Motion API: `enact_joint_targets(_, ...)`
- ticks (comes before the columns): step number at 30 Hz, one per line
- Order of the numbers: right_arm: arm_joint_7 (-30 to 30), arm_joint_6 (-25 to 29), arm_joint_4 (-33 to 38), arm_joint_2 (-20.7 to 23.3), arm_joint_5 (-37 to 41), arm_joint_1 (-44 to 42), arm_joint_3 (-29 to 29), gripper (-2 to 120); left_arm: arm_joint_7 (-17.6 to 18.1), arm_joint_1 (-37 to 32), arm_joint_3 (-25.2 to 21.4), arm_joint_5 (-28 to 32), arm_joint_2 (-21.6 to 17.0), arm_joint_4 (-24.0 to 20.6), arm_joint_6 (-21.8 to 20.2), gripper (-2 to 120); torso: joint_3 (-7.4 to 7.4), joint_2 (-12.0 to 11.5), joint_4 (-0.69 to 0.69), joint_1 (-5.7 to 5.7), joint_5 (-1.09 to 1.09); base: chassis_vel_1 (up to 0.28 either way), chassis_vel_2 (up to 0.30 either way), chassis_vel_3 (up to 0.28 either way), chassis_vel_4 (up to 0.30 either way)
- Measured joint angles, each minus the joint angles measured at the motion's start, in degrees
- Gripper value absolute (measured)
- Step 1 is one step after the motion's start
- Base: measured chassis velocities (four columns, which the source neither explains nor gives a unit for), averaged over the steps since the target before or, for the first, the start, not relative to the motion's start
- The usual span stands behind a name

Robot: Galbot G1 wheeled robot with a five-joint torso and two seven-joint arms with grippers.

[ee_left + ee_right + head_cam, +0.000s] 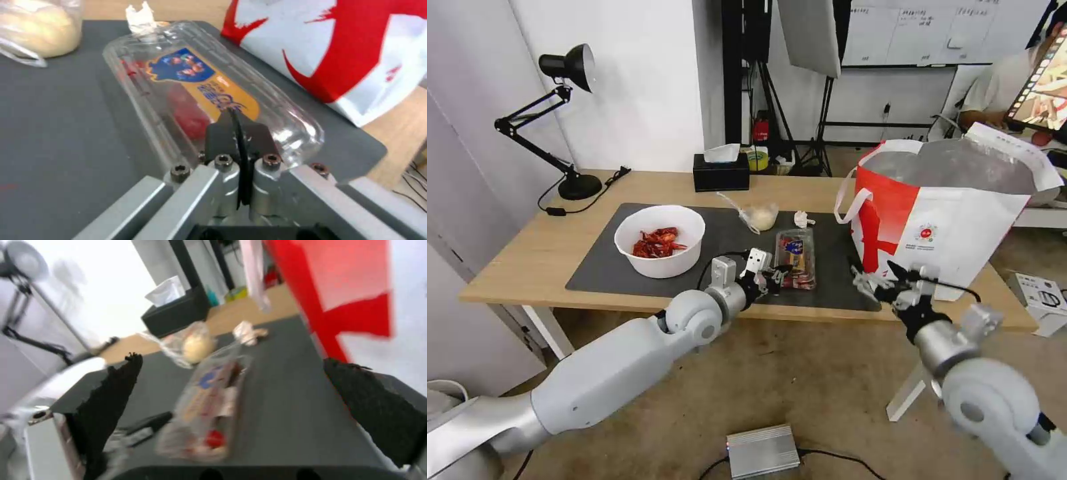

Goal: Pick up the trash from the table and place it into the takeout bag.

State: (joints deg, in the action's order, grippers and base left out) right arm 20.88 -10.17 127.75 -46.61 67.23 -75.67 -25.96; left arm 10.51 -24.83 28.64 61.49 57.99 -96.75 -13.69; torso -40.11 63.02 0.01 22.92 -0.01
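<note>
A black desk lamp stands at the worktop's far left corner, its cord trailing along the wood. A black tissue box sits at the far edge. A silver box lies on the floor.

The head camera looks down and forward across the whole table from above both arms. The left wrist camera sits very close over the clear tray, filling mid-frame. The right wrist camera looks low along the mat. All share that tray.
</note>
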Motion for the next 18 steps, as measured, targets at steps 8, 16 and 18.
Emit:
enact_joint_targets(8,5.6,-1.6,-1.2,-2.8,13.7,5.9,3.5,100,0.9,0.5,0.2,0.4,0.8,1.6,0.2,0,0.00,0.0,0.00,0.00,0.00,0.000,0.000,0.000,0.000)
enact_joint_targets(16,7.7,-1.9,-5.9,-4.6,17.8,11.1,5.4,100,1.1,0.7,1.1,0.4,1.7,2.2,0.4,0,0.00,0.0,-0.01,0.00,0.00,0.000,0.000,0.000,0.000)
enact_joint_targets(18,8.2,-2.0,-7.2,-5.2,18.8,12.6,5.8,100,1.1,0.8,1.2,0.4,2.1,2.5,0.6,0,0.00,0.0,0.00,0.00,0.01,0.000,0.000,0.000,0.000)
